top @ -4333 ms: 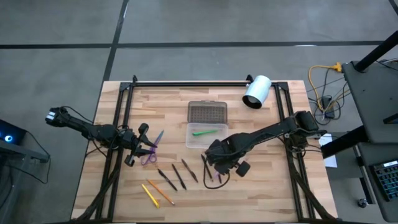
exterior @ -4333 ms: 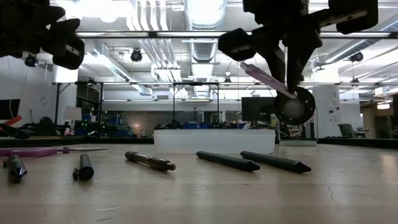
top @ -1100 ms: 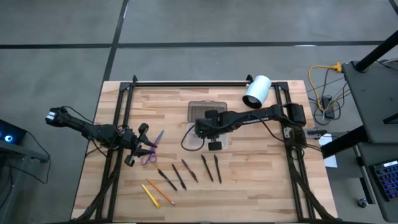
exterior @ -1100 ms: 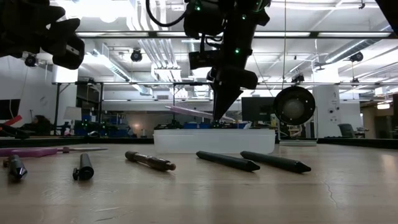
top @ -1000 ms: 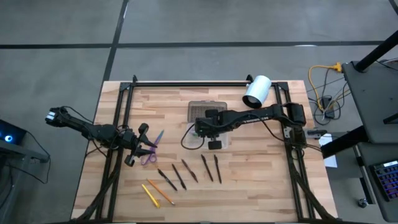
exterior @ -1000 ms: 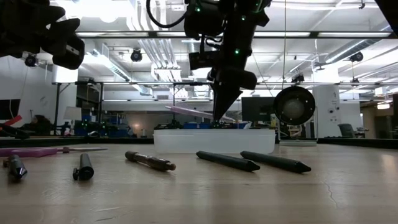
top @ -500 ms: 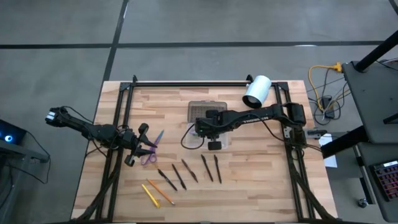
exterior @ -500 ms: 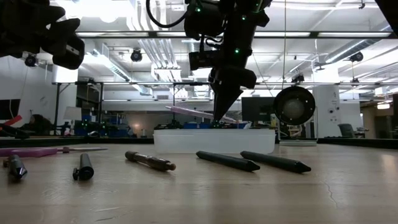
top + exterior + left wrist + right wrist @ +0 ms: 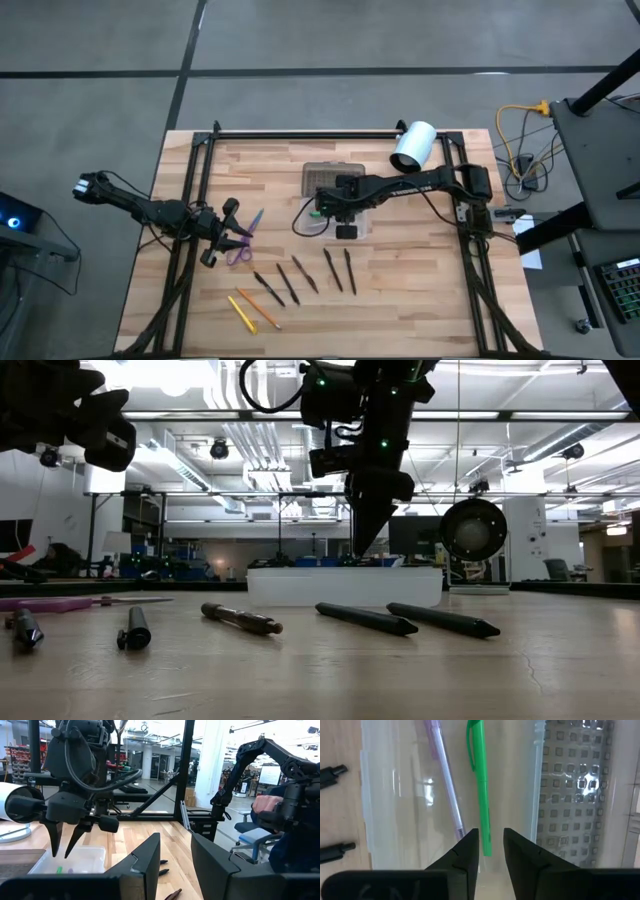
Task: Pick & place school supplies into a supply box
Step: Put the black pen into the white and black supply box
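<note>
**Right arm over the open box, nothing in its fingers**

I see my right arm stretched from the right edge toward the table's middle, its right gripper (image 9: 338,212) pointing straight down over the clear plastic supply box (image 9: 395,795). Its two dark fingers (image 9: 465,851) stand parted with a gap between them and hold nothing. Below them, inside the box, a green pen (image 9: 480,790) and a pinkish-purple pen (image 9: 445,785) lie side by side; the grey dotted lid (image 9: 575,795) lies open beside them.

At centre left in the high view, the left gripper (image 9: 222,238) waits beside the purple-handled scissors (image 9: 243,243), fingers apart and empty. Five dark pens (image 9: 300,277) and two yellow-orange pencils (image 9: 248,312) lie on the wooden table (image 9: 420,290), below centre.
</note>
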Controlling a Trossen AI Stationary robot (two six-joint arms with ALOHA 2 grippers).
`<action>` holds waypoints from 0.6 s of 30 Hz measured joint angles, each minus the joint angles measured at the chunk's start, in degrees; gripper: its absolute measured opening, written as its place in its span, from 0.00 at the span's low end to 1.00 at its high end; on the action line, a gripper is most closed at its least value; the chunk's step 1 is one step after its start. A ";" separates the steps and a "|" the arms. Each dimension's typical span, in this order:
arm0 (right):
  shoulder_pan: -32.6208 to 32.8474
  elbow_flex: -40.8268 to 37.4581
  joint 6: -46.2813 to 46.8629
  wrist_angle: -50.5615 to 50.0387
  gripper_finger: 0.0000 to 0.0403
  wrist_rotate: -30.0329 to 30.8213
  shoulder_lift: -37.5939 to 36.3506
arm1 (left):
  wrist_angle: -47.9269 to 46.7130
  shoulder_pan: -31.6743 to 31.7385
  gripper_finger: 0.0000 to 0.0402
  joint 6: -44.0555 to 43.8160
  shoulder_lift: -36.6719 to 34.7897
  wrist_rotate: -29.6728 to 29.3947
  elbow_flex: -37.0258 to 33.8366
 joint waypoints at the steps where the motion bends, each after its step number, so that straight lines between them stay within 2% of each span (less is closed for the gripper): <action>1: -0.04 0.00 0.20 -0.05 0.22 0.00 -0.20 | 0.01 -0.01 0.24 0.00 -0.01 -0.01 -0.02; 9: -0.60 0.00 0.63 -0.38 0.24 0.00 -2.55 | 0.00 -0.01 0.24 0.01 -0.01 0.01 0.00; 18: -0.57 0.00 4.35 -0.23 0.20 0.00 -4.37 | 0.01 0.01 0.24 0.00 -0.02 -0.01 0.00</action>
